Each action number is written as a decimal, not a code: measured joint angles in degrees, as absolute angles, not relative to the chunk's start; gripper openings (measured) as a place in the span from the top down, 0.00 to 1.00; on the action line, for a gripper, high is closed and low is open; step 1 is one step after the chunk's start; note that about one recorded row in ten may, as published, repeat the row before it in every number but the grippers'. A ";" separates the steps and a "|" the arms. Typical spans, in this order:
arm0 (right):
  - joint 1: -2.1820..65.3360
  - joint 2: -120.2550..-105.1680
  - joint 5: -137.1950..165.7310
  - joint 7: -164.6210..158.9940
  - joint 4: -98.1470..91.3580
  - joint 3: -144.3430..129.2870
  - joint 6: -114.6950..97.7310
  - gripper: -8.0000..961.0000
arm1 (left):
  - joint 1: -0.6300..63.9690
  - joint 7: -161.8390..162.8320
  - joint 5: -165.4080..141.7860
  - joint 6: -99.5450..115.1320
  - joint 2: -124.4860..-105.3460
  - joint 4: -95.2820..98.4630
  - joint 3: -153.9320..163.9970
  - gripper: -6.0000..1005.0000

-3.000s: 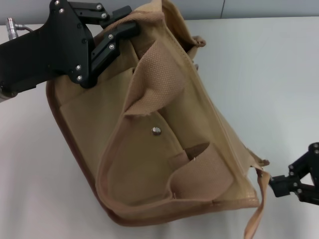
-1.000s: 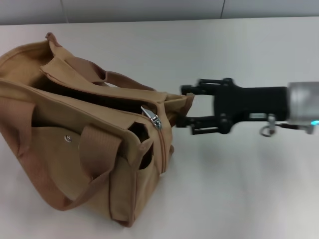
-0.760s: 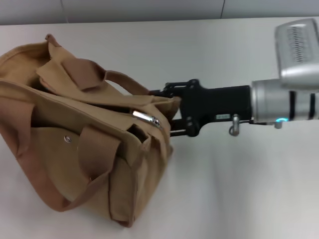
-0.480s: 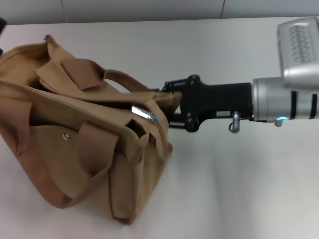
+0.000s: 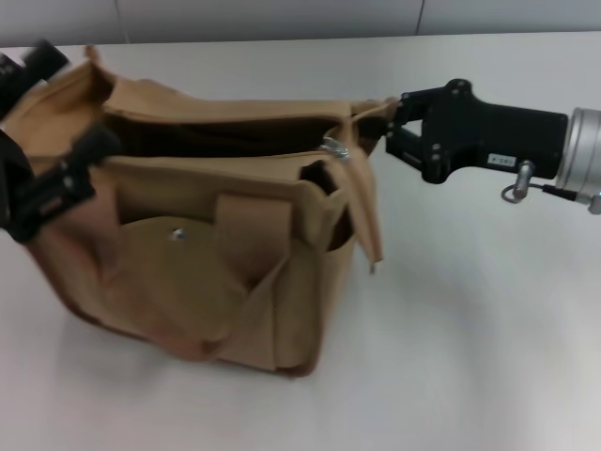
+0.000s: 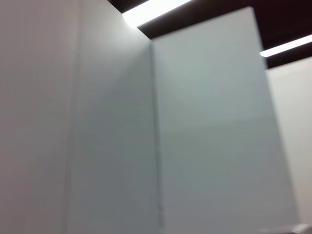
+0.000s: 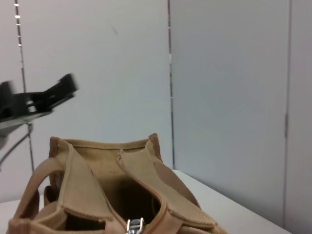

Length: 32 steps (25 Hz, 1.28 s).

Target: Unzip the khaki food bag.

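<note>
The right gripper [image 5: 390,122] is seen at the right end of the khaki food bag [image 5: 207,235], its fingers closing on the fabric tab at the end of the bag's top opening. Just beside that gripper, the silver zipper pull [image 5: 335,148] lies at the same end of the zipper. The bag's mouth is seen gaping open along its length. The bag stands upright on the white counter [image 5: 470,319], with its front pocket and metal snap [image 5: 175,233] turned toward the head camera. The left gripper [image 5: 47,178] is seen at the bag's opposite end, against the fabric there; it is not closed on anything. In the right wrist view, the bag's open interior [image 7: 117,195] is shown.
</note>
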State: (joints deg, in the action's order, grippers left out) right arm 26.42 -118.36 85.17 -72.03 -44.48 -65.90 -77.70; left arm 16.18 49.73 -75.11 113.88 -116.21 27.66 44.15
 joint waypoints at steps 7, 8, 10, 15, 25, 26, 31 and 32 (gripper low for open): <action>25.93 -117.10 86.51 -72.09 -44.10 -61.08 -77.56 0.91 | 16.60 51.89 -78.37 114.73 -116.15 31.13 49.50 0.16; 25.89 -116.85 87.11 -72.13 -44.17 -59.80 -77.67 0.91 | 16.60 51.89 -78.37 114.73 -116.15 31.13 49.50 0.16; 26.04 -116.25 88.58 -72.27 -44.16 -57.68 -77.77 0.91 | 17.30 52.14 -78.44 114.75 -115.89 31.70 53.07 0.16; 26.44 -114.82 92.32 -72.66 -44.45 -54.47 -77.92 0.91 | 18.96 52.79 -78.58 114.42 -115.50 31.43 56.83 0.16; 25.90 -113.85 94.23 -72.32 -44.89 -46.73 -78.02 0.91 | 20.28 53.17 -78.87 113.38 -115.28 31.18 59.66 0.16; 26.18 -113.59 94.23 -72.64 -44.68 -46.43 -77.96 0.91 | 20.43 53.28 -79.09 113.37 -115.29 31.18 59.68 0.16; 25.69 -114.21 94.07 -74.13 -44.90 -45.56 -80.02 0.91 | 21.58 54.03 -81.99 112.51 -115.61 31.19 59.29 0.16; 23.91 -116.02 93.89 -73.71 -45.67 -44.75 -80.41 0.91 | 21.70 54.09 -82.43 112.05 -115.71 31.19 59.21 0.16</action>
